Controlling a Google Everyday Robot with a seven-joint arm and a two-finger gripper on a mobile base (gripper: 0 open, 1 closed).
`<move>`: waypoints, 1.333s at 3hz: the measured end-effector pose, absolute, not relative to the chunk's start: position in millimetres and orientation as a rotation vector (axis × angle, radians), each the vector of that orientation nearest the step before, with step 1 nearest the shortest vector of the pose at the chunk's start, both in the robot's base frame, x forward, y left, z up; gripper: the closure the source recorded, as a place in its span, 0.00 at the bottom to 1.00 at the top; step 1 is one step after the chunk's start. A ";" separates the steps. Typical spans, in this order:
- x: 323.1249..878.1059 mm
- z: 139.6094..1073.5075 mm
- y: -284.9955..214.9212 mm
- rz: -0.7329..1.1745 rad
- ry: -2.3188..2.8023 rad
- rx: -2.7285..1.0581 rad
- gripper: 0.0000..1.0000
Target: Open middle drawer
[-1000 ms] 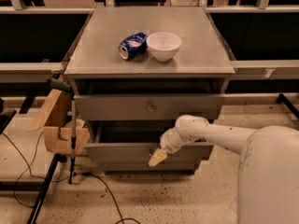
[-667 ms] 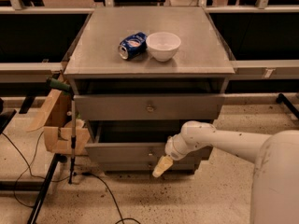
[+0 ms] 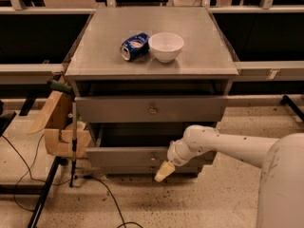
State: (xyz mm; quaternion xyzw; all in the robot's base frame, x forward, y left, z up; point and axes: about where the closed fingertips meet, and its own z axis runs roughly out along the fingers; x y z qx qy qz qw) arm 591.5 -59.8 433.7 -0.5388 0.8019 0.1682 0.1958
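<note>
Middle drawer (image 3: 123,156) pulled out partway, dark gap above. My claw (image 3: 165,171) hangs low, just below-right of knob (image 3: 153,155); how open, can't tell.

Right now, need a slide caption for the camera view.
Gripper low before the cabinet, at the front of the pulled-out middle drawer; soda can and white bowl on top.

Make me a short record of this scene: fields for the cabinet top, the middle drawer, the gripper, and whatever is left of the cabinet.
cabinet top: blue can lying on its side, next to an upright white bowl
drawer: middle drawer, grey front, dark gap above it; how far out it is, cannot tell
arm: gripper low in front of the cabinet, just below the middle drawer's knob
left side: cardboard box
</note>
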 end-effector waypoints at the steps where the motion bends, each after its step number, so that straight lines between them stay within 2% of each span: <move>1: 583.2 433.6 -60.9 0.484 2.250 -1.519 0.39; 3: 584.9 445.3 -60.8 0.484 2.250 -1.519 0.85; 4: 586.6 449.0 -60.8 0.484 2.249 -1.519 1.00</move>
